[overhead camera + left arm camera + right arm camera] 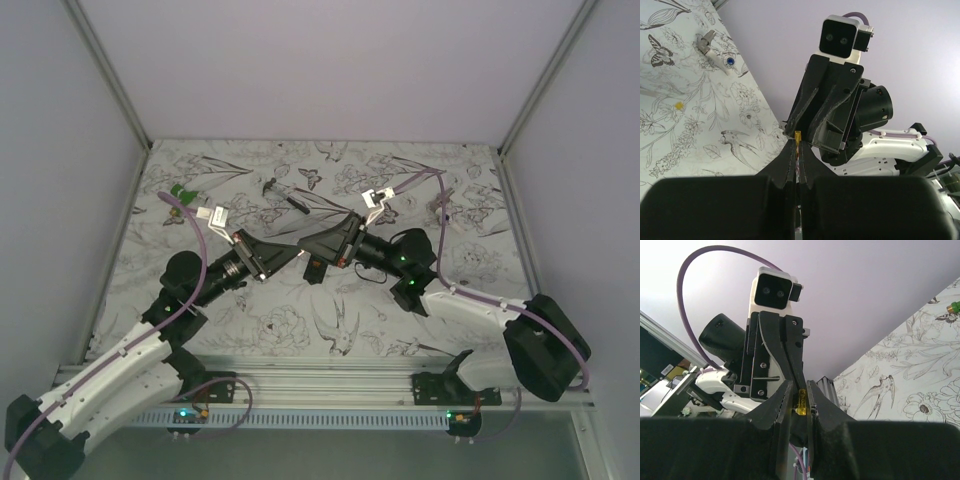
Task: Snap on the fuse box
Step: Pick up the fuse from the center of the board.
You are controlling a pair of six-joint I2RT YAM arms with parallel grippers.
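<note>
Grippers meet tip to tip above the middle of the table (250, 330), with the fuse box (801, 408) between them. The left gripper (797, 146) has its fingers pressed together, pinching the box's thin yellow-orange edge. The right gripper (800, 390) has its fingers narrowly flanking the box; whether they touch it cannot be told. The box's long axis lies along the fingers, roughly left-right.

Left arm (130, 350) and right arm (470, 305): white shells, black joints, purple cables (722, 248). Left claw (796, 143), right claw (800, 388): black screwed wedges with white cameras (840, 37).
</note>
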